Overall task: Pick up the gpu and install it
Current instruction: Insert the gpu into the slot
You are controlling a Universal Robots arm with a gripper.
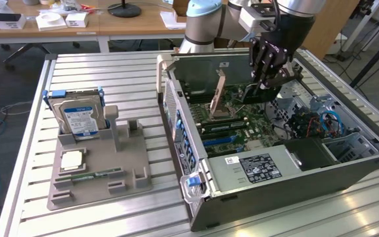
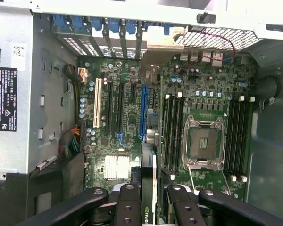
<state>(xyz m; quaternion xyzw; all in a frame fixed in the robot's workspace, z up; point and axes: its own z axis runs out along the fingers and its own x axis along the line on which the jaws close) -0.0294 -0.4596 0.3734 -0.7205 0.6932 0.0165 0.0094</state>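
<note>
Grey plastic tray (image 1: 133, 170) sits nearest on the slatted metal table (image 1: 110, 74). It carries a hard drive (image 1: 81, 118), a processor chip (image 1: 71, 160) and a memory stick (image 1: 97, 174). Beside it lies the open computer case (image 1: 242, 197). Further back, the gripper (image 2: 149, 188) hangs inside the case, jaws narrowed onto the graphics card (image 2: 148, 165). The card is held edge-on over the motherboard (image 2: 132, 108), near a blue slot (image 2: 142, 113).
</note>
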